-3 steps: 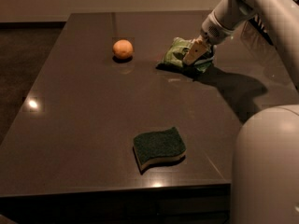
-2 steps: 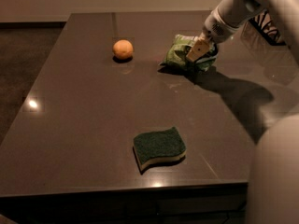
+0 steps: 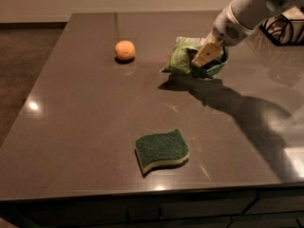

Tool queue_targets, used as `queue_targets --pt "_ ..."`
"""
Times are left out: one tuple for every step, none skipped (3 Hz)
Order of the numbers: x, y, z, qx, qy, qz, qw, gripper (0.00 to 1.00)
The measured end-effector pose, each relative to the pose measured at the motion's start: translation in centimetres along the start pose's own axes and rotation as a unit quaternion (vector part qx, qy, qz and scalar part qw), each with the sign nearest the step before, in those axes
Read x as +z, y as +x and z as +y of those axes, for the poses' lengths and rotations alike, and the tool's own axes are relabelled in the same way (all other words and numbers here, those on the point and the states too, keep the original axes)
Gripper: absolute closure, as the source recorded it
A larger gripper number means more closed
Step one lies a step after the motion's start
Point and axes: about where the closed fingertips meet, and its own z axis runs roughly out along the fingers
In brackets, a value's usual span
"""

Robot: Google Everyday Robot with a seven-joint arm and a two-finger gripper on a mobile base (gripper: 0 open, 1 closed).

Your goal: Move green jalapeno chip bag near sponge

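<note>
The green jalapeno chip bag [image 3: 179, 59] is at the far right of the dark table, crumpled and tipped up, with its shadow on the tabletop just below it. My gripper [image 3: 205, 57] comes in from the upper right and is shut on the bag's right side. The sponge [image 3: 162, 150], dark green on top and pale yellow below, lies flat near the table's front edge, well apart from the bag and nearer to the camera.
A small round orange fruit [image 3: 125, 50] sits at the far left-centre of the table [image 3: 76, 127]. A black wire rack [image 3: 284, 28] stands at the far right edge. My arm's shadow runs across the right side of the table.
The bag now sits slightly off the table in my grip. The white bulk of my arm that filled the lower right has left the view.
</note>
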Motion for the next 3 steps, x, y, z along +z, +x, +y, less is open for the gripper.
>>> queue_targets --pt "-2.3 0.2 5.7 -0.033 -0.037 -0.008 0.9988 1.00" --pt "-4.3 0.4 14.0 -0.069 -0.111 -0.017 0.9913 1.00" --pt "-4.6 0.5 16.6 -0.078 -0.139 -0.020 0.9870 1.00"
